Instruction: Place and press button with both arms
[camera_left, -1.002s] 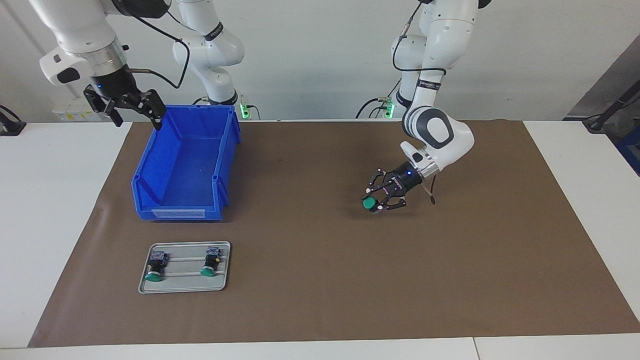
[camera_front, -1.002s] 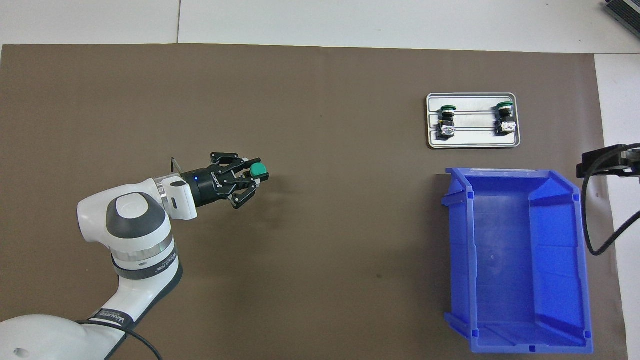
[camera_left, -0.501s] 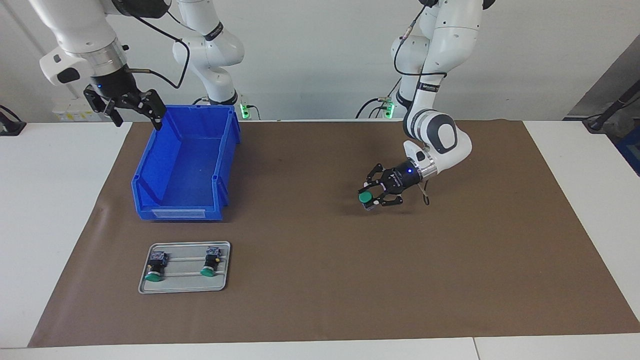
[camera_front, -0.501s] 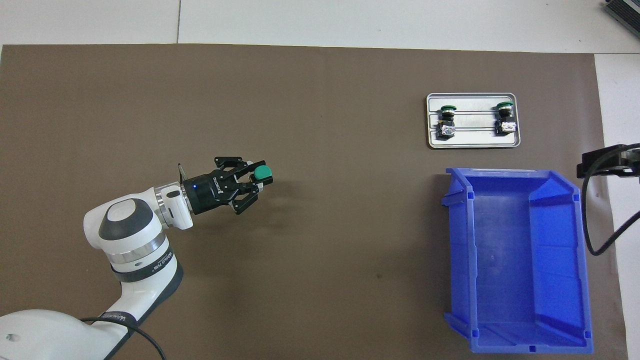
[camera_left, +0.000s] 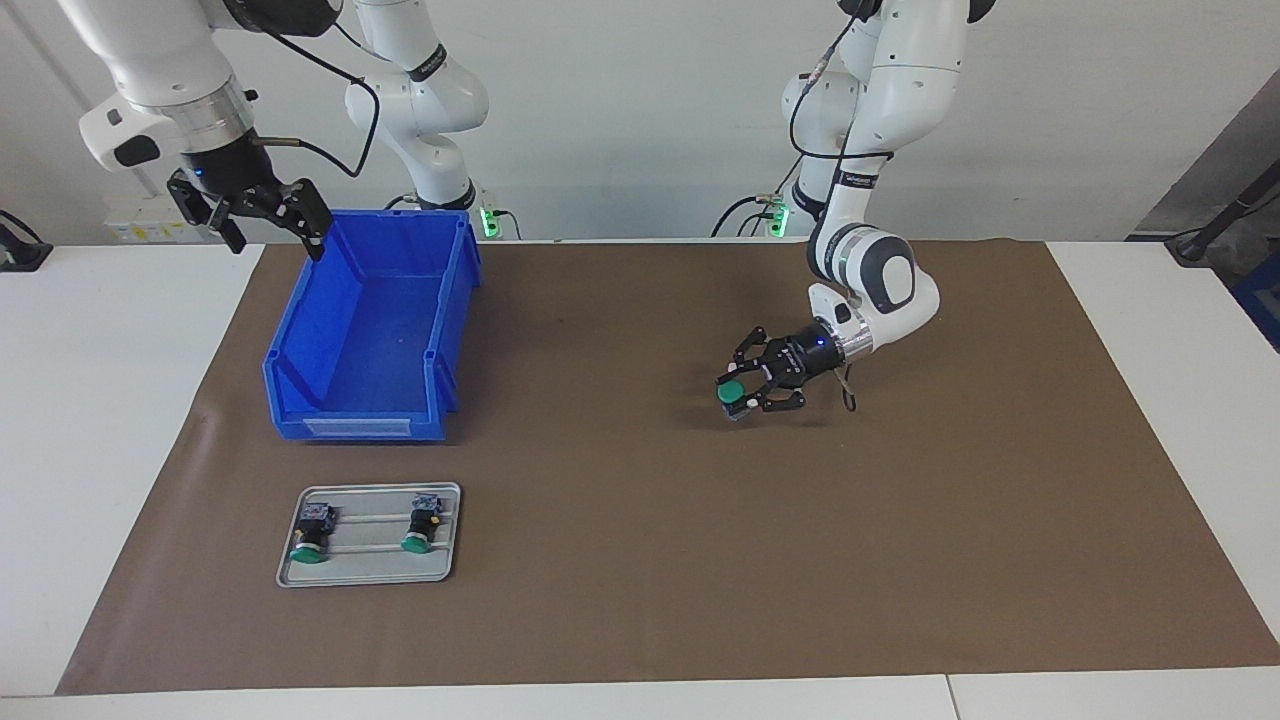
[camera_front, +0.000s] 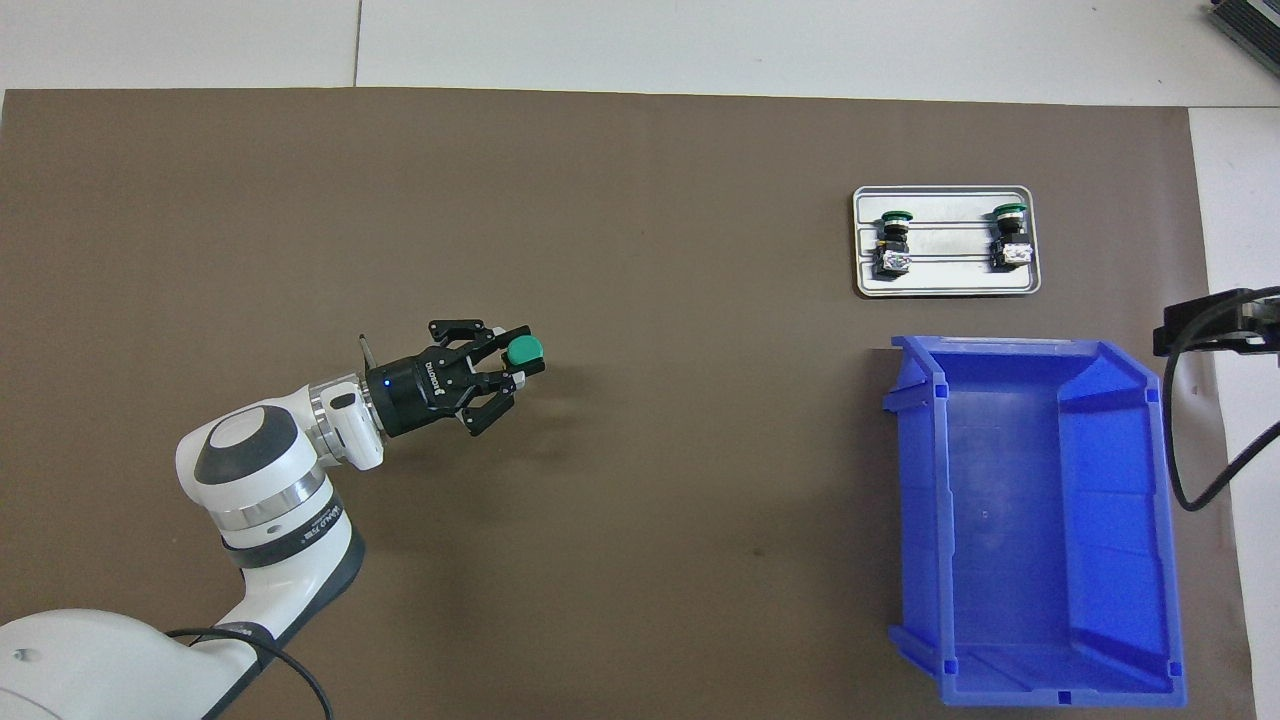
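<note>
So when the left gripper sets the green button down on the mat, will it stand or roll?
The button in the left gripper looks stiff, small and probably light. Its round green cap is wider than the body, so upright it may tip. The two buttons on the metal tray lie on their sides, so lying looks steadier, though the round cap might roll a little.
</note>
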